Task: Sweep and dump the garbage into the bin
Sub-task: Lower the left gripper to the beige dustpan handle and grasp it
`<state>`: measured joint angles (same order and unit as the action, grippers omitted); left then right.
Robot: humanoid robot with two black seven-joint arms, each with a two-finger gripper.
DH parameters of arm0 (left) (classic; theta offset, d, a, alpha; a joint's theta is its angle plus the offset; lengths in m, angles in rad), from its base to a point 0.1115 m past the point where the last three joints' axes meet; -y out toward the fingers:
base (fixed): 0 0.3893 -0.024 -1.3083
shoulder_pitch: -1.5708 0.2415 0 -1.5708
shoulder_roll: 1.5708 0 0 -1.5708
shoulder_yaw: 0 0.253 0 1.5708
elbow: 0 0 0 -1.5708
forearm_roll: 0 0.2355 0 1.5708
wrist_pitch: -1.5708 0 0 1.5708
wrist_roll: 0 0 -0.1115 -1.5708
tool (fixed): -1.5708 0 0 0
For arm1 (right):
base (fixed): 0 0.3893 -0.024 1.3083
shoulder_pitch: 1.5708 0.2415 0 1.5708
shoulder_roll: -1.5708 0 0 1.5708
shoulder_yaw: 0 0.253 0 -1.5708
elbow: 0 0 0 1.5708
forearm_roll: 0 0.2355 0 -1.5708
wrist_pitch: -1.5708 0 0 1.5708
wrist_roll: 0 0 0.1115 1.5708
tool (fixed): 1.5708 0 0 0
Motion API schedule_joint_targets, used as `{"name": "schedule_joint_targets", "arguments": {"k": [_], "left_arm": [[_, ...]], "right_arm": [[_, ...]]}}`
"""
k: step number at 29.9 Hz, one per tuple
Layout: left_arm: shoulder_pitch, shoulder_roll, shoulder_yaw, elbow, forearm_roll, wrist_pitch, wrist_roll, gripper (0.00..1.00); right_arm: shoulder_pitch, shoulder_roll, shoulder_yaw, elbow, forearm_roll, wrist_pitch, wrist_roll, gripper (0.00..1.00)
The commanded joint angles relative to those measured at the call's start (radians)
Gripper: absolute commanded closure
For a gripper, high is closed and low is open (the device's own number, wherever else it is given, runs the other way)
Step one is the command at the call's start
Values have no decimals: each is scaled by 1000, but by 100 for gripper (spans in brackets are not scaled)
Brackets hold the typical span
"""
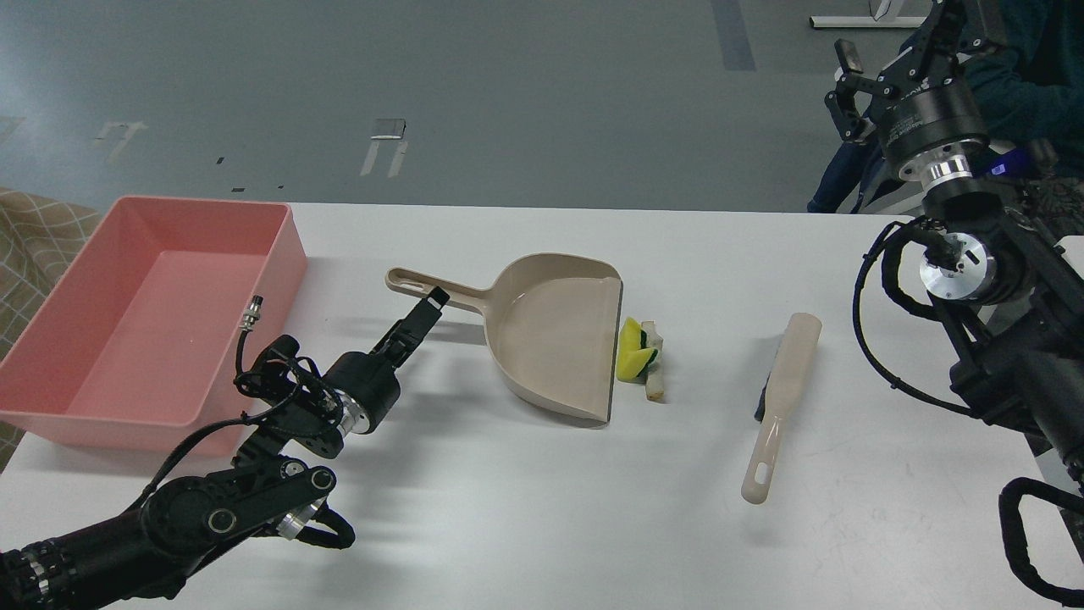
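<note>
The garbage lies on the white table at the open mouth of the beige dustpan (550, 339): a yellow sponge chunk (631, 360) with a dark green side, and a white bread slice (653, 373) touching it on the right. The pink bin (93, 415) stands at the far left and looks empty. My left gripper (428, 307) points at the dustpan's handle (419, 283), its tip just below the handle; it is seen edge-on and its fingers cannot be told apart. My right gripper (889, 51) is raised high at the top right, open and empty.
A beige hand brush (783, 390) with dark bristles lies right of the garbage, handle toward me. My right arm's links and cables (974, 280) fill the right edge. A patterned cloth (34, 237) shows beyond the bin.
</note>
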<state>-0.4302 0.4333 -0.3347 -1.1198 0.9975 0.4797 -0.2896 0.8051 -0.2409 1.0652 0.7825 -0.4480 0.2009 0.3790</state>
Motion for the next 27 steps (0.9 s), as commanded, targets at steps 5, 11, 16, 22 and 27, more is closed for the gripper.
{"name": "schedule_joint_targets", "arguments": {"k": [5,11,16,22,27], "left_arm": [[-16,-38,-17,60,-5,9,-5,2],[-24,-42,-26,63,-5,9,-2,3],[-35,-57,-26,98,-8,9,0,3],[-53,-77,-26,117,-11,9,0,3],[-74,-116,-24,176,-13,9,1,4]], "right_arm": [[0,0,-1,0,0,0,0,0],[0,0,-1,0,0,0,0,0],[0,0,-1,0,0,0,0,0],[0,-1,1,0,0,0,0,0],[0,-2,1,0,0,0,0,0]]}}
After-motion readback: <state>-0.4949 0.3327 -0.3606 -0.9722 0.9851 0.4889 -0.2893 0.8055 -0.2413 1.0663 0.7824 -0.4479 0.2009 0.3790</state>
